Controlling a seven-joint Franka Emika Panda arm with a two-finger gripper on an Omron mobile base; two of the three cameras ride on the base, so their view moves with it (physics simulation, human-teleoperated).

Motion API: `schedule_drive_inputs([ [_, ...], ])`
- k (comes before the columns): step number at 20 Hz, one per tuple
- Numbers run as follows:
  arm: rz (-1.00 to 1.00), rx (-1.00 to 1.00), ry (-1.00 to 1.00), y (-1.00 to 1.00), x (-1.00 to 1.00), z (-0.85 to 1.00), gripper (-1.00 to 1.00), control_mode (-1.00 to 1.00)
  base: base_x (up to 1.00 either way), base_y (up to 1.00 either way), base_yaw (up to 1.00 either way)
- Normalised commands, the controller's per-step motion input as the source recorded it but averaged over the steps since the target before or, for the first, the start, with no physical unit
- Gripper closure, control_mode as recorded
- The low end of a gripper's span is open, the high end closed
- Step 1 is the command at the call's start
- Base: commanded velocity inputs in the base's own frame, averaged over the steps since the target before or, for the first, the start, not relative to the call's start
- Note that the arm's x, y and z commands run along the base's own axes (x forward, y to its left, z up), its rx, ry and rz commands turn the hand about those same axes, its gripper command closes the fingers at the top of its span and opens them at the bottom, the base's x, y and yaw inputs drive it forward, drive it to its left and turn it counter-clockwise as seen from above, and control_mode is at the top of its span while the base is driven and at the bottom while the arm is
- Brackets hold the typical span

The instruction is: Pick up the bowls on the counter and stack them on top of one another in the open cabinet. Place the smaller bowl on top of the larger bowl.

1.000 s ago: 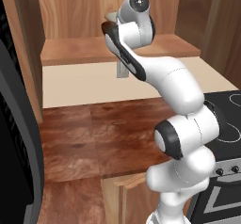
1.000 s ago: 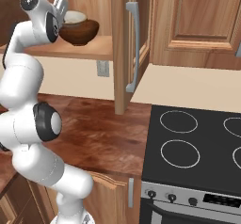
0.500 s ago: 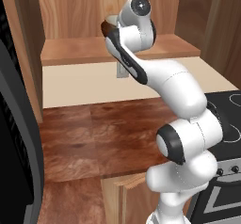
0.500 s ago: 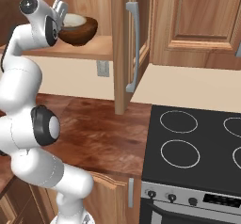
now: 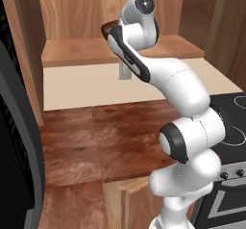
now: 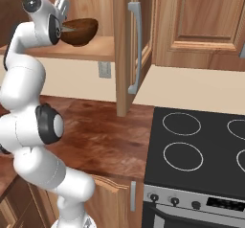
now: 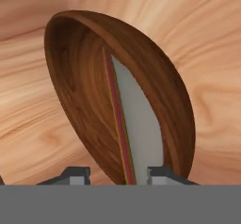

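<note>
The larger bowl [image 6: 85, 32], dark brown wood, stands on the shelf of the open cabinet [image 6: 98, 51]. The smaller bowl [image 7: 141, 124], cream-white, lies inside it; in the hand view its thin rim runs down between my fingertips. My gripper [image 7: 120, 173] is open, a finger to each side of that rim with a gap on both sides. From the right base view the gripper [image 6: 63, 28] sits at the brown bowl's left edge. In the left base view the arm hides most of the brown bowl [image 5: 106, 29], and the counter [image 5: 96, 141] lies below.
The cabinet door [image 6: 131, 45] stands open just right of the bowls, its handle facing out. A black stovetop [image 6: 201, 150] takes up the right side. A dark appliance [image 5: 14, 151] walls off the left. An outlet [image 6: 104, 69] sits on the backsplash.
The jaws have parted from the small bowl's rim. The small bowl now sits lower inside the brown bowl. The hand has shifted slightly.
</note>
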Motion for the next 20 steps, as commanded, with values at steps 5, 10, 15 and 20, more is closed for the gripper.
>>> schedule_drive_inputs([
  [5, 0.00, 0.02, 0.00, 0.00, 0.22, 0.02, -1.00, -1.00, 0.00, 0.00, 0.00],
  [10, 0.00, 0.02, -0.01, 0.00, 0.21, 0.05, -1.00, -1.00, 0.00, 0.00, 0.00],
  [15, -0.01, 0.03, -0.04, 0.00, 0.09, 0.11, -1.00, -1.00, 0.00, 0.00, 0.00],
  [20, -0.01, 0.02, -0.14, 0.02, -0.19, 0.23, -1.00, -1.00, 0.00, 0.00, 0.00],
])
